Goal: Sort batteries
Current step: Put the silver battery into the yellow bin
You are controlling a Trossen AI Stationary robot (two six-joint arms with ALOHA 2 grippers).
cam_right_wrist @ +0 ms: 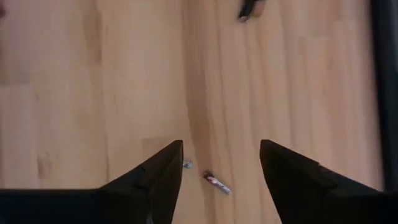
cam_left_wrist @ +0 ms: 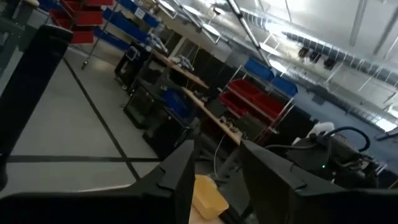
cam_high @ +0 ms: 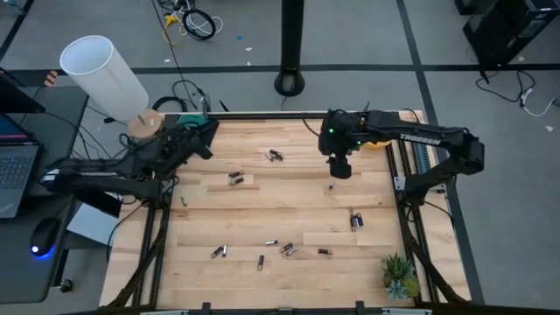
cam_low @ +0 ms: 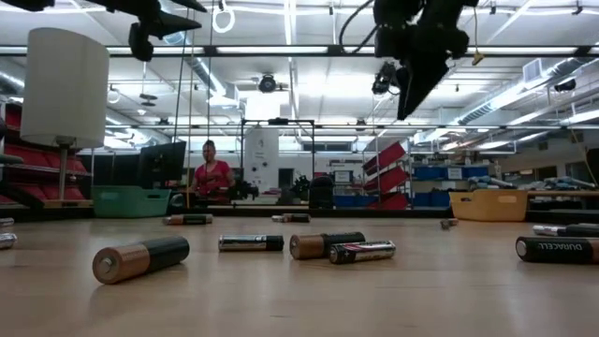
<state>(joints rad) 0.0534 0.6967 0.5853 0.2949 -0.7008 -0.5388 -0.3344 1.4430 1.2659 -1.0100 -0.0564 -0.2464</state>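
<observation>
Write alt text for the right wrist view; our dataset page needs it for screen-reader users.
Looking straight down on a light wooden table, the right gripper hangs open with nothing between its two dark fingers. A small battery lies on the wood directly below the gap, and another dark battery sits farther off.

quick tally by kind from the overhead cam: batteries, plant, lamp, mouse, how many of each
battery spots: 10 (some look like pairs, so the exact cell count is unclear)
potted plant: 1
lamp: 1
mouse: 1
total: 13
</observation>
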